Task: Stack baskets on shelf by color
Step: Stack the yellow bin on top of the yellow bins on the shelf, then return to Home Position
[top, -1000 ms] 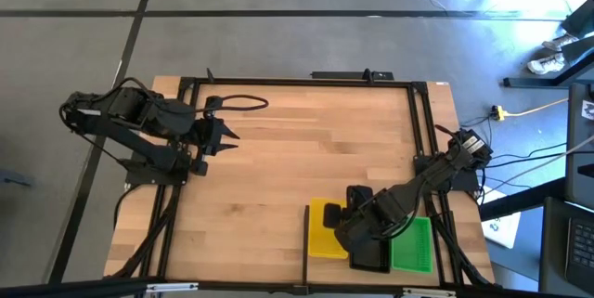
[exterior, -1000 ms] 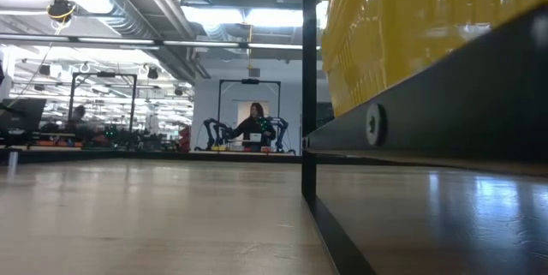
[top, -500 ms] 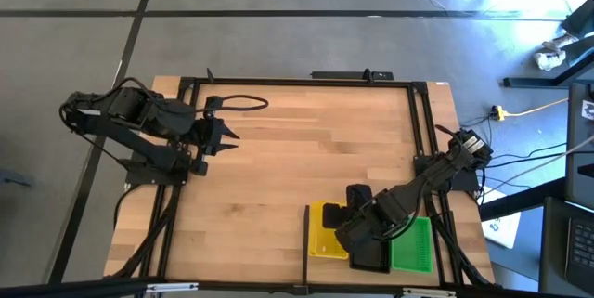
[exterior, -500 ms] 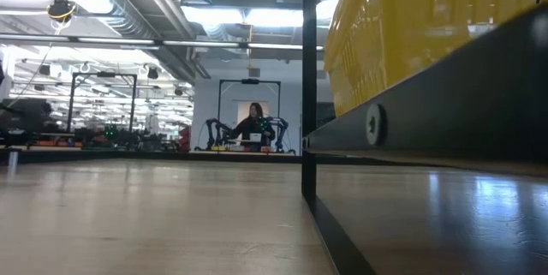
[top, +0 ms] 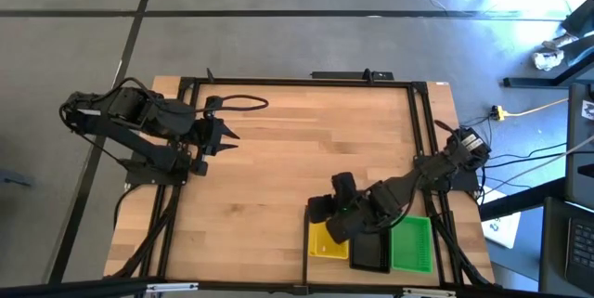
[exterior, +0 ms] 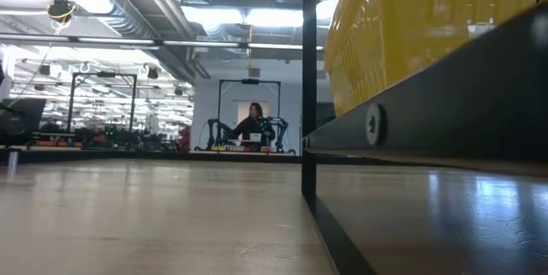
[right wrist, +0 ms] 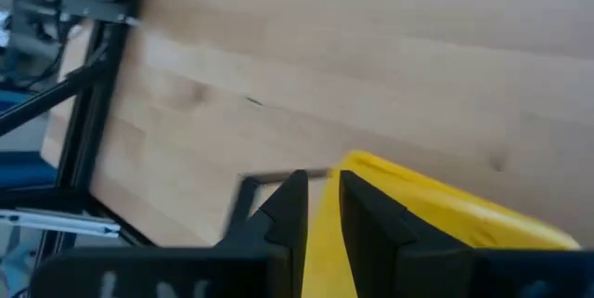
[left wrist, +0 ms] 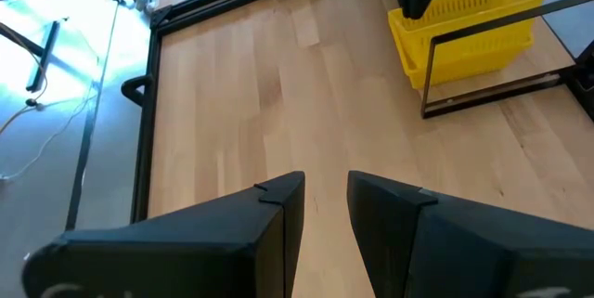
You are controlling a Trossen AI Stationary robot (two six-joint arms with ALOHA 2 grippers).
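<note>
On the shelf [top: 307, 233], at the table's near right, three basket stacks stand side by side: yellow [top: 325, 240], black [top: 369, 253] and green [top: 411, 245]. In the low view the yellow stack [exterior: 411, 26] fills the upper right, above the shelf's dark edge [exterior: 445, 95]. My right gripper [top: 321, 212] hovers over the yellow stack's far-left corner; in its wrist view the fingers [right wrist: 322, 203] stand narrowly open, with the yellow baskets [right wrist: 418, 200] beyond them. My left gripper [top: 232, 133] waits open at the far left of the table [left wrist: 325, 196].
Black frame rails [top: 297, 82] run along the table's edges. A black cable loop [top: 243, 103] lies at the far left. The bare planked tabletop [top: 297, 159] spreads between the two arms. In the low view a person [exterior: 255, 122] sits in the room beyond the table.
My right gripper has moved from above the yellow and black stacks toward the table's left and slightly toward its far edge. In the low view the yellow stack shifted a little early on and has stayed still since.
</note>
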